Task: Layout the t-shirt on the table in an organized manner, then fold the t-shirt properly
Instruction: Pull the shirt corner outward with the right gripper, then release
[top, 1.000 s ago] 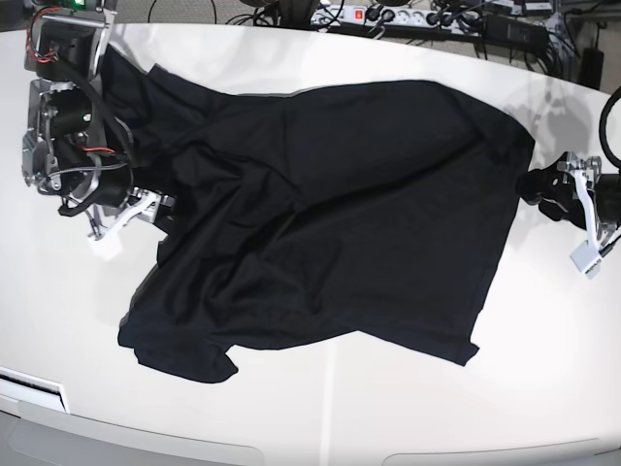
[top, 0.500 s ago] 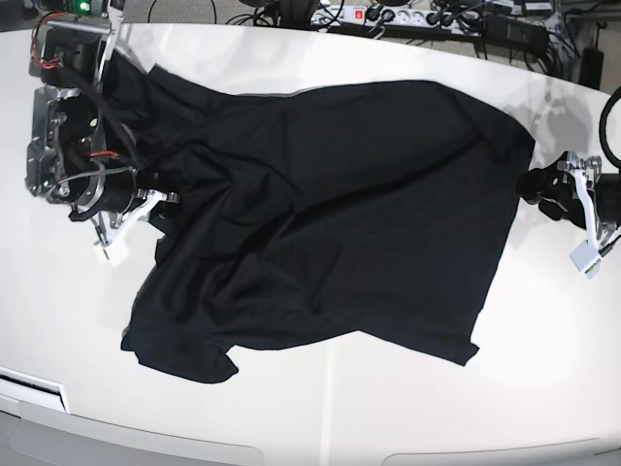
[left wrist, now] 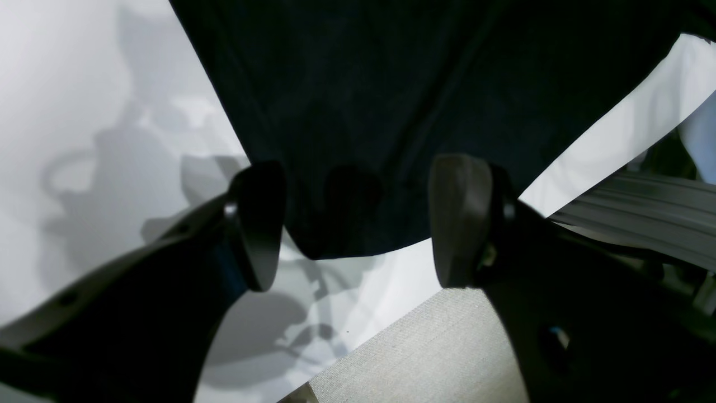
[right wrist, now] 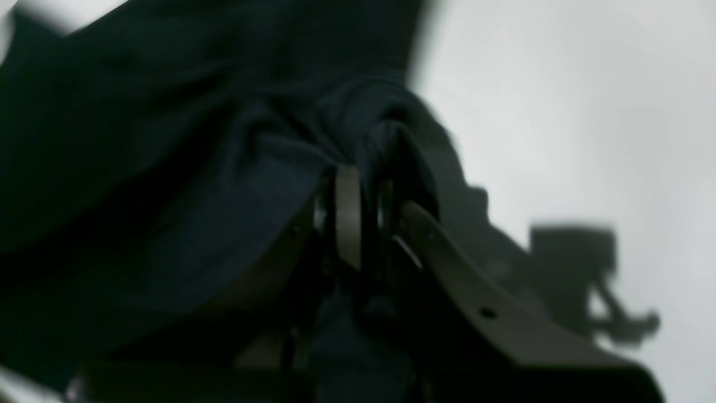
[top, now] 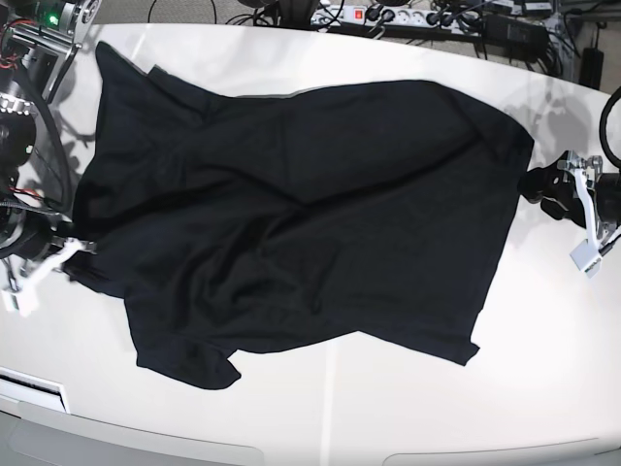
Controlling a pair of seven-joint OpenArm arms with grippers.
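T-shirt (top: 291, 218) spread wrinkled across the desk (top: 388, 417), long axis left-right in base view, hem edge toward the left hand (left wrist: 355, 224) — its jaws apart, straddling a hem corner. Right hand (right wrist: 358, 215) clamped on bunched fabric at the opposite side.

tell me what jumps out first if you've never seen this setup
A big black t-shirt sprawls rumpled across the glossy white table, filling most of the base view. The right gripper has its jaws shut on a bunched fold at one edge, while the left gripper waits open at the opposite edge.
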